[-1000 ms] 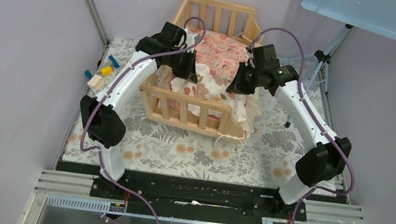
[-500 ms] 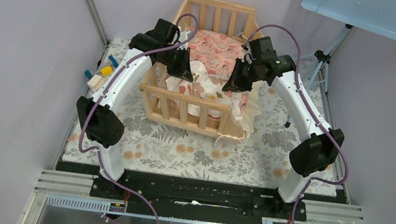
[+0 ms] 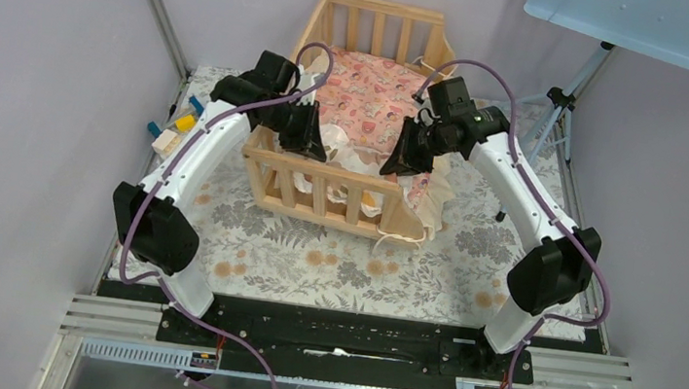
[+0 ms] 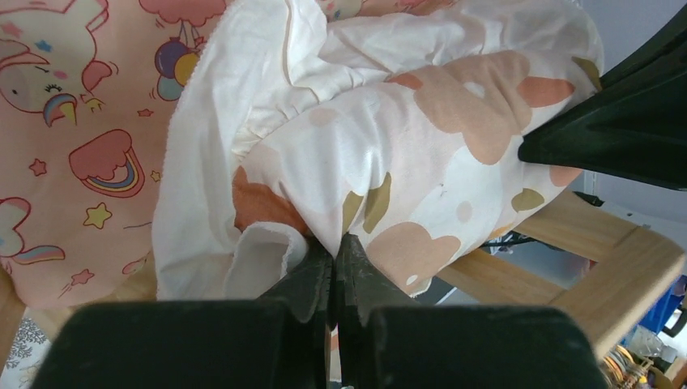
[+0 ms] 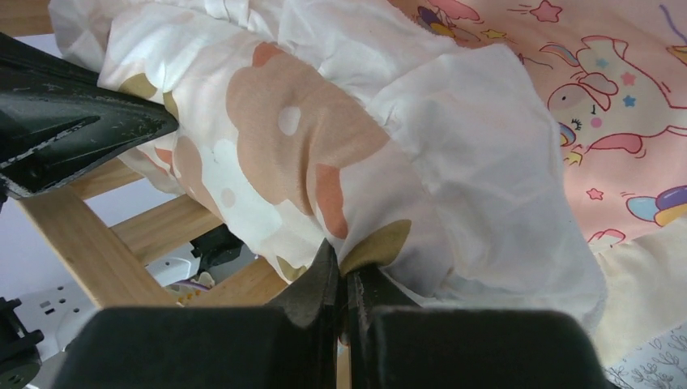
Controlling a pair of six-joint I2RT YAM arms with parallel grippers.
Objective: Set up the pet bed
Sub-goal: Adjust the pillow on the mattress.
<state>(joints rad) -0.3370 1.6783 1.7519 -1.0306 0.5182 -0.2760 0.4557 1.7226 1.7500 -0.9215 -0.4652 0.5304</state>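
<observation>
The left gripper and right gripper, jaws pressed together, each pinch an edge of the cream leaf-print blanket stretched between them, above the pink unicorn cushion. Below the jaws, the wooden pet bed stands on a floral tablecloth, enclosed by lilac walls.

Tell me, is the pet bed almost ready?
Nearly. The pink cushion already lies inside the pet bed. The left gripper and right gripper are both shut on the leaf-print blanket, holding it by the near rail. To do: lay it on the cushion and let go.
</observation>
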